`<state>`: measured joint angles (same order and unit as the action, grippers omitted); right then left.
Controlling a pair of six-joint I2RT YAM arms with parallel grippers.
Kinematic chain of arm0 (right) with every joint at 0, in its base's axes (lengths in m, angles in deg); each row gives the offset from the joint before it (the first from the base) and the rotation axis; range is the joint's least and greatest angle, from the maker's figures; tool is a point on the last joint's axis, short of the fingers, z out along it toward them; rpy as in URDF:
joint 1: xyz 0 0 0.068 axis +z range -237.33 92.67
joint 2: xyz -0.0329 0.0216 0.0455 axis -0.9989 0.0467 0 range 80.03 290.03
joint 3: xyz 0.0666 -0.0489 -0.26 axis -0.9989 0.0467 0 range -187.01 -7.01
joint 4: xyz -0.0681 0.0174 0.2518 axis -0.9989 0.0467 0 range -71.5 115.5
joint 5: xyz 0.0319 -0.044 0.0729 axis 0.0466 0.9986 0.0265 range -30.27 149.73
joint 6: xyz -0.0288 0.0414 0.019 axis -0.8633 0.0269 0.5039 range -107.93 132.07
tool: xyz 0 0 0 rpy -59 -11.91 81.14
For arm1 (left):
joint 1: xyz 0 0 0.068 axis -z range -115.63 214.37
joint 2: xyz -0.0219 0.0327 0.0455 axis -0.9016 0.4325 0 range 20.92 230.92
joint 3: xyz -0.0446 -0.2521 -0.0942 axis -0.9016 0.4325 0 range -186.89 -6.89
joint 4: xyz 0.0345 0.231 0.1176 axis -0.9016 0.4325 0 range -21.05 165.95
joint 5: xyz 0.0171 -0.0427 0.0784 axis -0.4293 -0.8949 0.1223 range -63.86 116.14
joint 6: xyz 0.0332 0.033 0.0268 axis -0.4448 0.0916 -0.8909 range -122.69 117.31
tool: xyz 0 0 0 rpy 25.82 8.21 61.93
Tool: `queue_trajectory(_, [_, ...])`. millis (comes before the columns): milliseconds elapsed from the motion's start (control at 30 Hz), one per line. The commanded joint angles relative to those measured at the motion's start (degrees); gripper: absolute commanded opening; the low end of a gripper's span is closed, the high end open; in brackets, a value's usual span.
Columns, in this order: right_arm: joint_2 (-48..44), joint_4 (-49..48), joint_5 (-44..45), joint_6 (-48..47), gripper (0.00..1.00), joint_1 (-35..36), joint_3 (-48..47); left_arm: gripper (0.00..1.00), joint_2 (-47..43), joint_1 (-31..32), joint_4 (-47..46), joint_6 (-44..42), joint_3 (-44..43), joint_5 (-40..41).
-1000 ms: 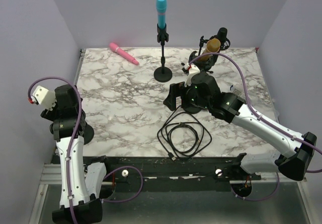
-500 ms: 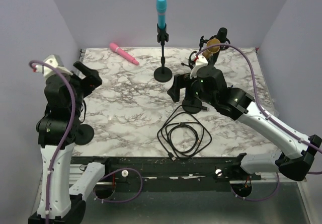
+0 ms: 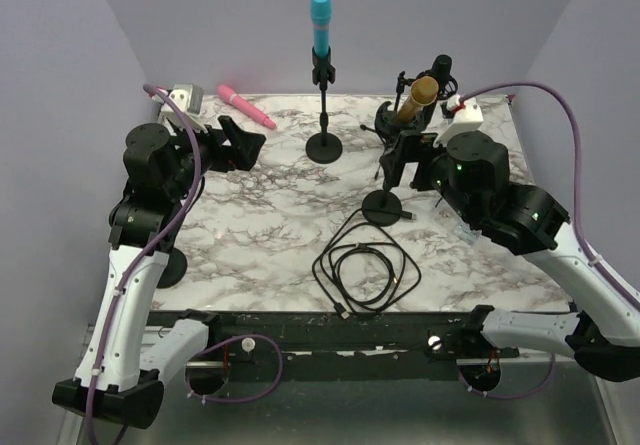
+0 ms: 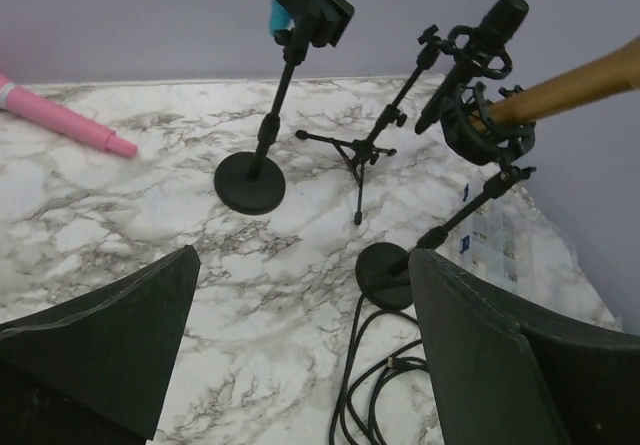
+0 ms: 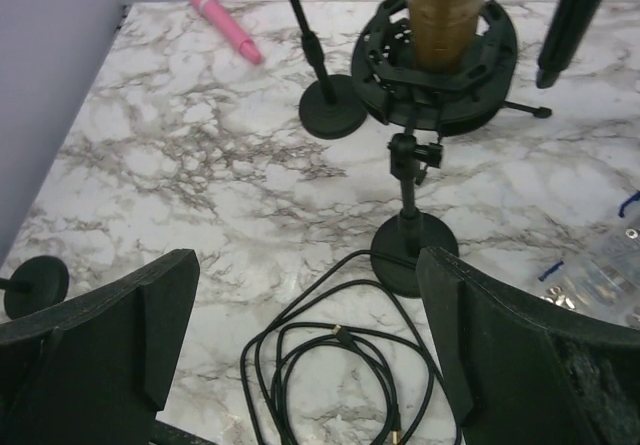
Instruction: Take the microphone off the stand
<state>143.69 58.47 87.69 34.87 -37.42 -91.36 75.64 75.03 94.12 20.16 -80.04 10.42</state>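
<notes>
Surveying the bench (image 3: 250, 227), the inspector recorded three mounted microphones. A blue microphone (image 3: 320, 23) stood upright in a clip at the middle of the far edge. A black microphone (image 3: 441, 68) sat on a tripod by the far right corner. A gold microphone (image 5: 440, 10) was seated in a black shock mount (image 5: 385, 60) just in front of the black one. A pink microphone (image 3: 246, 107) lay loose near the far left corner, and a coiled cable (image 3: 365, 270) lay toward the near edge. The right pincer (image 3: 402, 162) stood released, fingers wide apart and grasping nothing. It faced the gold microphone's stand (image 5: 408, 180) from the near side without touching it, so that unit was judged the one in hand. The left pincer (image 3: 238, 150) was likewise released and empty, over the left side of the bench and well apart from every stand. The gold microphone was tilted, its top toward the far right corner, with its tapered body passing through the mount's ring. It was judged rigid, smooth, rather slippery and of moderate weight, held in by friction only. The stand, slender on a small round base (image 5: 412, 253), was judged liable to tip or slide under a sideways pull. Hold was recommended across the exposed gold body above the mount, drawing along the microphone's own axis, with the other pincer steadying the post.
</notes>
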Motion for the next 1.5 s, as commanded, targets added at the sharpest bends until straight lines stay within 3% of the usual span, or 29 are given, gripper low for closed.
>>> queue_trajectory(0, [-1.95, 6.90, 10.57, 2.81, 1.00, 0.28, -0.86, 0.90, -1.38, 0.26, -8.72, -4.52, 6.63, -12.02])
queue_trajectory(100, [-3.93, 8.88, 14.48, 5.20, 1.00, 0.33, 0.41, 0.91, -1.23, 0.53, -9.64, -3.91, 8.13, -17.02])
queue_trajectory(333, [-7.06, 9.45, 21.88, 6.28, 1.00, 0.32, -0.01, 0.92, -2.55, 1.78, -13.06, -3.78, 10.68, -18.70])
queue_trajectory(633, [-3.70, 2.54, 28.02, -1.46, 1.00, 0.28, -2.49, 0.92, -3.07, 4.72, -11.92, -7.37, 11.19, -14.91])
queue_trajectory(800, [-2.10, -6.75, 22.61, -4.49, 1.00, 0.27, -2.10, 0.92, -2.78, 7.14, -9.68, -10.43, 10.57, -11.09])
queue_trajectory(1067, [3.91, -18.50, 24.03, -11.01, 1.00, -0.25, -1.39, 0.92, -2.67, 7.77, -11.09, -9.67, 11.26, -13.33])
queue_trajectory(1300, [8.94, -23.58, 14.11, -9.30, 1.00, -9.64, -1.20, 0.92, -2.77, 8.16, -11.25, -9.93, 11.48, -13.23])
queue_trajectory(1400, [11.34, -24.95, 12.90, -9.40, 0.95, -11.35, -0.94, 0.92, -2.73, 8.15, -11.53, -9.93, 11.52, -13.85])
queue_trajectory(1467, [11.46, -28.84, 11.35, -10.24, 0.85, -11.72, 1.27, 0.92, -2.52, 8.15, -11.96, -9.77, 11.62, -14.71])
